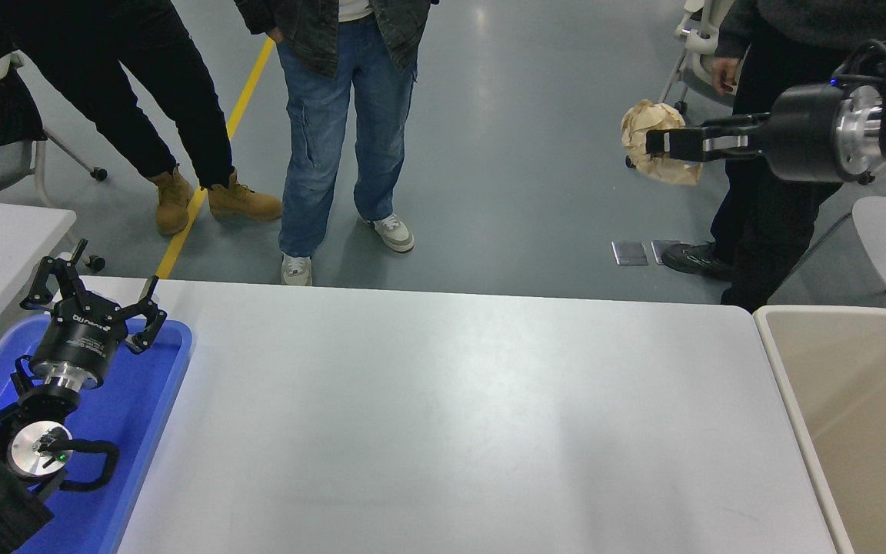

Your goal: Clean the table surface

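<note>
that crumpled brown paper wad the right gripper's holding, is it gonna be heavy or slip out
Probably light: the crumpled paper wad hangs from the right gripper without sagging. Its creased folds likely crush under the fingers and grip well, so slipping seems unlikely.

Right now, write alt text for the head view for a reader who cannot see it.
The right gripper holds a crumpled brown paper ball high in the air beyond the white table surface. A beige bin sits at the table's right, and the left gripper rests open over a blue tray.
</note>
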Robot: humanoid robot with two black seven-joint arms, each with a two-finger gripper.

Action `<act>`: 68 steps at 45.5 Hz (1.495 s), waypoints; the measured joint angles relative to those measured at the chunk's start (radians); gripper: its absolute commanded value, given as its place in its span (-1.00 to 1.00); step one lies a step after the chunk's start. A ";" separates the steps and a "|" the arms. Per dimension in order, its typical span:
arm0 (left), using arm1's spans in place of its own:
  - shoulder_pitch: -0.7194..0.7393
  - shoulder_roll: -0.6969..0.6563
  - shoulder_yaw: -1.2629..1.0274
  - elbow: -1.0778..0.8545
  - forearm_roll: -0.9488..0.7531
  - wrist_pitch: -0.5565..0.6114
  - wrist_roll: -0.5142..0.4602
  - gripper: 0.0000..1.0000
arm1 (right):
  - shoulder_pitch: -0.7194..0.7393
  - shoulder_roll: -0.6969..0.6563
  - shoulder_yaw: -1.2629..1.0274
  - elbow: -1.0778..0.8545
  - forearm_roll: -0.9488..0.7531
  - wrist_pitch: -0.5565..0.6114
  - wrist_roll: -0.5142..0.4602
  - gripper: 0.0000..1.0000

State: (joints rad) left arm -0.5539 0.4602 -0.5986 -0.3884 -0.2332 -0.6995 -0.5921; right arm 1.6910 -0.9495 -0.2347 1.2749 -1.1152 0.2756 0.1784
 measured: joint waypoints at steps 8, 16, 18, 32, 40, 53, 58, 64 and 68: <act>0.000 0.000 0.000 0.000 0.000 0.000 0.000 1.00 | -0.067 -0.034 0.003 -0.135 0.011 -0.005 0.001 -1.00; 0.000 0.000 -0.001 0.000 0.000 0.000 0.000 1.00 | -0.155 -0.047 0.005 -0.288 0.057 -0.012 0.001 -1.00; 0.000 0.000 -0.001 0.000 0.000 0.000 0.000 1.00 | -0.180 -0.048 0.005 -0.330 0.072 -0.015 0.001 -1.00; 0.000 0.000 -0.001 0.000 0.000 0.000 0.000 1.00 | -0.381 -0.021 0.006 -0.605 0.172 -0.082 0.001 -1.00; 0.000 0.000 -0.001 0.001 0.000 0.000 0.000 1.00 | -0.509 0.027 0.006 -0.761 0.243 -0.149 0.000 -1.00; 0.000 0.000 -0.001 0.001 0.000 0.000 0.000 1.00 | -0.709 0.158 0.005 -0.978 0.356 -0.294 -0.004 -1.00; 0.000 0.000 -0.001 0.001 0.000 0.000 0.000 1.00 | -0.777 0.223 0.004 -1.058 0.403 -0.347 -0.006 -1.00; 0.000 0.001 0.000 0.000 0.000 0.001 0.000 1.00 | -0.857 0.308 0.004 -1.154 0.448 -0.405 -0.009 -1.00; 0.000 0.001 0.000 0.000 0.000 0.001 0.000 1.00 | -0.905 0.361 0.005 -1.206 0.471 -0.440 -0.010 -1.00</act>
State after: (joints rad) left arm -0.5538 0.4608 -0.5988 -0.3880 -0.2331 -0.6986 -0.5921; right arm 0.7859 -0.5889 -0.2301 0.0690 -0.6438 -0.1648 0.1687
